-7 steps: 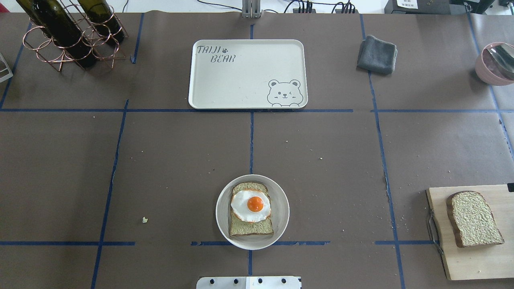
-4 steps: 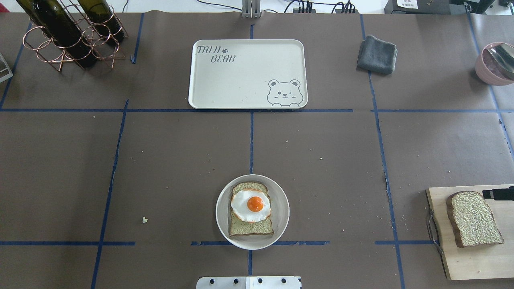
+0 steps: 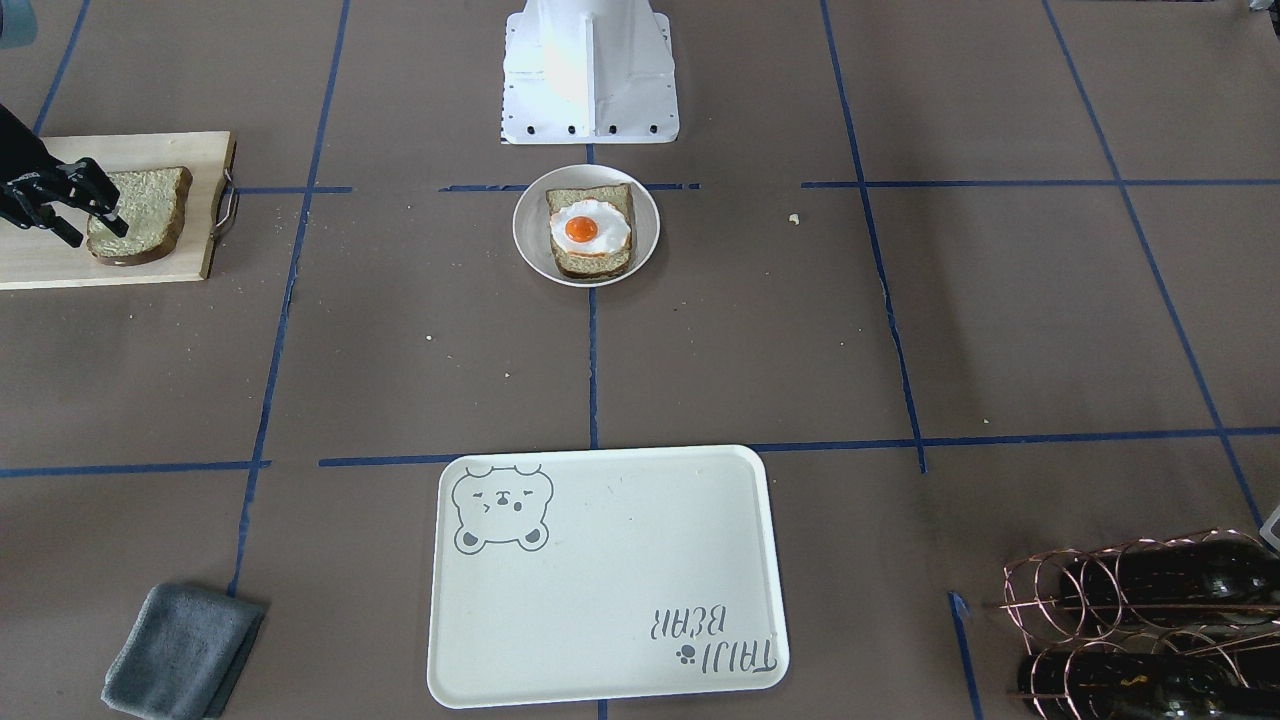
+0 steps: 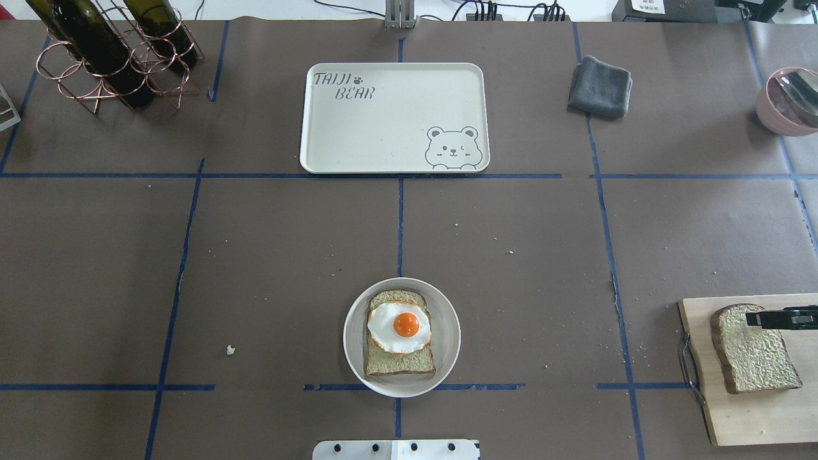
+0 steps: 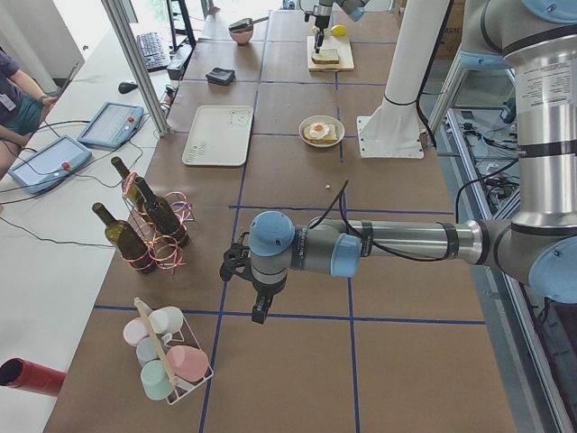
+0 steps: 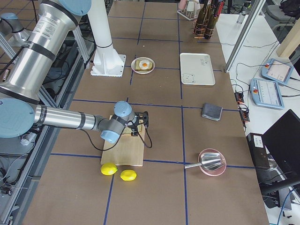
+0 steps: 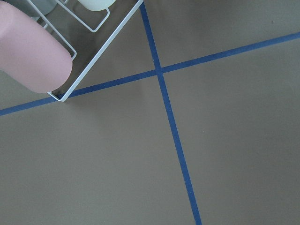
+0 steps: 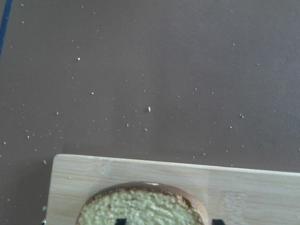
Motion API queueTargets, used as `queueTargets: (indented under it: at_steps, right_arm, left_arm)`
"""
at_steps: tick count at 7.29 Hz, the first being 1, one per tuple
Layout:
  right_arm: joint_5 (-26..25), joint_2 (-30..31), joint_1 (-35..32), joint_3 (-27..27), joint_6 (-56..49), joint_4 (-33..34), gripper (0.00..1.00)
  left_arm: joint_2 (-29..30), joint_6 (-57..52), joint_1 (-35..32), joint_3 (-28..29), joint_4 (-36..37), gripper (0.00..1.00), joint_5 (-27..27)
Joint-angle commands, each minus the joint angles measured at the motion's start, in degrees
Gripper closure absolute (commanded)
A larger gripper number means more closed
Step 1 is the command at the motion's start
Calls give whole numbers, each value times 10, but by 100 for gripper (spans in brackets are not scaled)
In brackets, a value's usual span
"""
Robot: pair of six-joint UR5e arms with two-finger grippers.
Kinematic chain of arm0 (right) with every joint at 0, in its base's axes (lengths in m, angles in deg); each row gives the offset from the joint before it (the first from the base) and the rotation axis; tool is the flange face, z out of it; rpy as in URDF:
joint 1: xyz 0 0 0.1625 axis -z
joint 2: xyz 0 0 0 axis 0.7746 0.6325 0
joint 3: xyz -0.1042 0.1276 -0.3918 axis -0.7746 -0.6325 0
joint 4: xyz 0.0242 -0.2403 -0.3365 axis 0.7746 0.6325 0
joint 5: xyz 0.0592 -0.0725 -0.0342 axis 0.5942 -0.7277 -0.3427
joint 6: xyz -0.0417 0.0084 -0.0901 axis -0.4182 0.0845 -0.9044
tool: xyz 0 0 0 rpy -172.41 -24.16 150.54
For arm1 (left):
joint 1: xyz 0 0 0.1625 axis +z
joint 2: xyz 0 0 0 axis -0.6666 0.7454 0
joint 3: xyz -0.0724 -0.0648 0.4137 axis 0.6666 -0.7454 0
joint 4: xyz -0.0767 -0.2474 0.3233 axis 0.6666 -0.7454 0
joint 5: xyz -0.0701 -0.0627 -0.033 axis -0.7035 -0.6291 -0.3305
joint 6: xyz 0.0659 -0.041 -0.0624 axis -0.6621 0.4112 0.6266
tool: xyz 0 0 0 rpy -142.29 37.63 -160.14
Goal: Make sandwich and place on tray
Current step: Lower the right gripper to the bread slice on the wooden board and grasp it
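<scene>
One bread slice (image 4: 399, 365) lies on a small round white plate (image 4: 447, 319) with the fried egg (image 4: 399, 327) on top. The second bread slice (image 4: 757, 358) lies on the wooden cutting board (image 4: 754, 415) at the near right; it also shows in the front view (image 3: 145, 215). My right gripper (image 4: 757, 317) is open, low over that slice's far end. In the right wrist view one fingertip is over the slice (image 8: 140, 206), the other just past its right edge. The tray (image 4: 383, 121) lies bare at the far middle. My left gripper (image 5: 260, 307) shows only in the left side view; it is open.
A copper rack with wine bottles (image 4: 108, 51) stands at the far left. A grey cloth (image 4: 599, 86) and a pink bowl with a spoon (image 4: 789, 102) are at the far right. A wire rack of cups (image 5: 167, 361) stands near the left gripper. Two lemons (image 6: 118, 172) lie beside the board.
My right gripper has come in from the right edge and moved leftward over the far end of the bread slice on the cutting board. Nothing else moved.
</scene>
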Motion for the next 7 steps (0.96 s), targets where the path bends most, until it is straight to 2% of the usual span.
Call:
queueTargets:
  at_steps: [1,3,4,5,7]
  right_arm:
    - [-1,0,3,-13,1,-16,34]
    - [-1,0,3,-26,1,-25,35]
    - [-1,0,3,-26,1,-31,39]
    - [-1,0,3,-26,1,-31,51]
    - [-1,0,3,-26,1,-32,100]
  left_arm:
    - [0,0,0,-1,0,0,-5]
    - [0,0,0,-1,0,0,-5]
    - [0,0,0,-1,0,0,-5]
    - [0,0,0,-1,0,0,-5]
    - [0,0,0,-1,0,0,-5]
